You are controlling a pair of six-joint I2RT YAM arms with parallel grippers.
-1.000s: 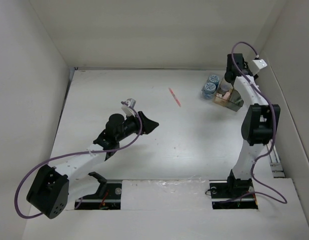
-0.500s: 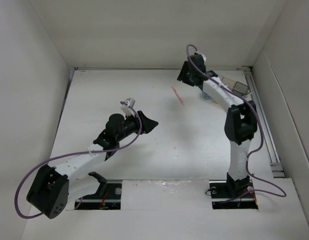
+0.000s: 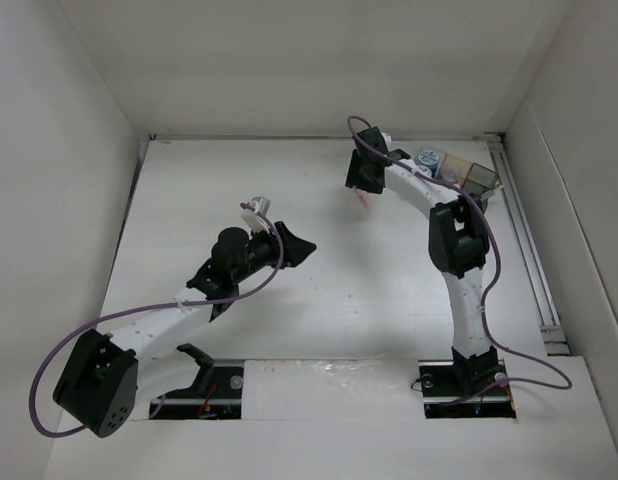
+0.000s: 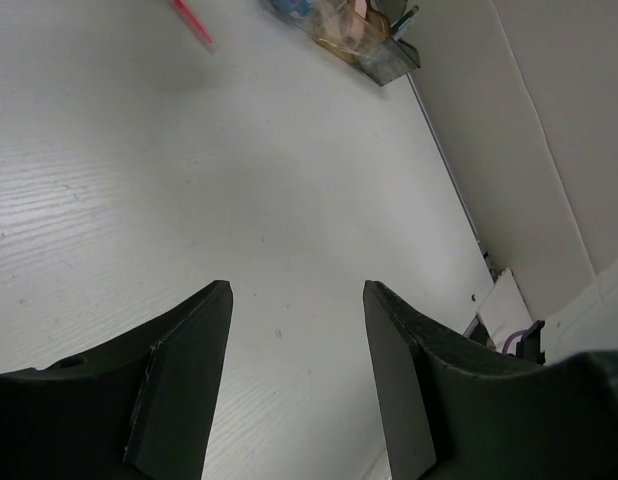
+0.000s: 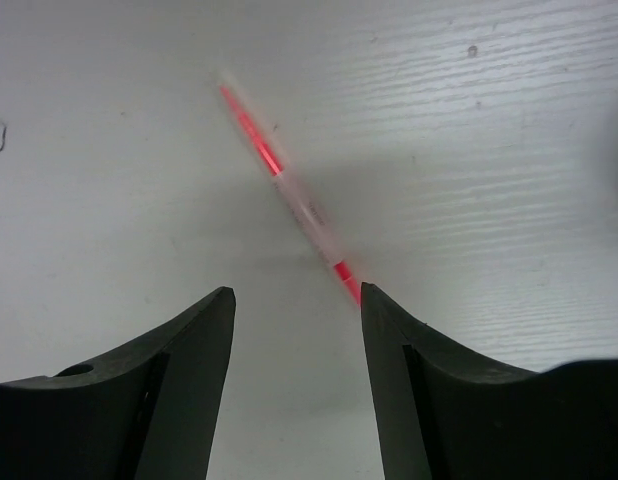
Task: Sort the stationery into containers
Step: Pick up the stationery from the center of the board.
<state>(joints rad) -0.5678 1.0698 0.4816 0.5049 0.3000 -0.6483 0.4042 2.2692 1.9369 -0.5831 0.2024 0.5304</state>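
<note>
One loose item on the table (image 3: 239, 180): pink-red stick (image 3: 361, 203), flat on the surface at far centre, partly hidden under the tool in the top view. Well apart from the block of bins (image 3: 459, 182) at far right, close by the right wall. Blue roll (image 3: 427, 157) at the block's far-left end; in a bin or just beside one, cannot tell.

Handling, judged: thin, light, stiff, smooth-bodied. Likely to roll or skid if nudged from one side only. Little squeeze needed. Best taken near mid-length, fingers square across the shaft, to avoid tipping on the lift. Red at both ends, paler in the middle; outline blurred in the right wrist view (image 5: 289, 195).

Noted for right gripper (image 5: 296, 295): jaws apart, nothing held, poised over the stick with one red end just beside a fingertip. Diagonal to the finger gap, mostly beyond the fingertips. Probably calls for a shift along the shaft and some wrist turn before closing. Right arm stretched long from its near-right base, leaning left to far centre, wrist pointing down.

Noted for left gripper (image 4: 297, 290): jaws apart, empty, off the surface over left-centre, aimed toward far right. Left arm bent low, well apart from the stick.
</note>
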